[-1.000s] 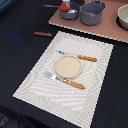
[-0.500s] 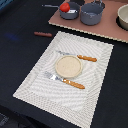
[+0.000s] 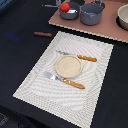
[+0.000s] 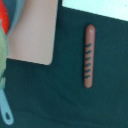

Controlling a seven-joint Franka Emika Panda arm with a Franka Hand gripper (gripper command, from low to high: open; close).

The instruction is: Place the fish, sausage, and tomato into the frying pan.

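Note:
The sausage [image 3: 43,34] lies on the dark table, to the exterior view's left of the striped placemat. In the wrist view the sausage [image 4: 89,56] is a red-brown rod with dark grill marks, seen from straight above. The frying pan [image 3: 69,15] stands on the pink board at the back, its thin handle [image 3: 50,6] pointing to the exterior view's left. The tomato [image 3: 65,7] sits inside the pan. A small pale piece [image 3: 73,11] lies beside the tomato; I cannot tell if it is the fish. The pan's edge [image 4: 11,20] and handle [image 4: 6,112] show in the wrist view. No gripper fingers show in either view.
A grey pot [image 3: 92,13] stands beside the pan on the pink board [image 3: 100,27]. A pale bowl [image 3: 123,16] is at the board's far end. The placemat [image 3: 35,82] holds a tan plate [image 3: 67,66] between a fork [image 3: 65,81] and a second piece of orange-handled cutlery [image 3: 80,57].

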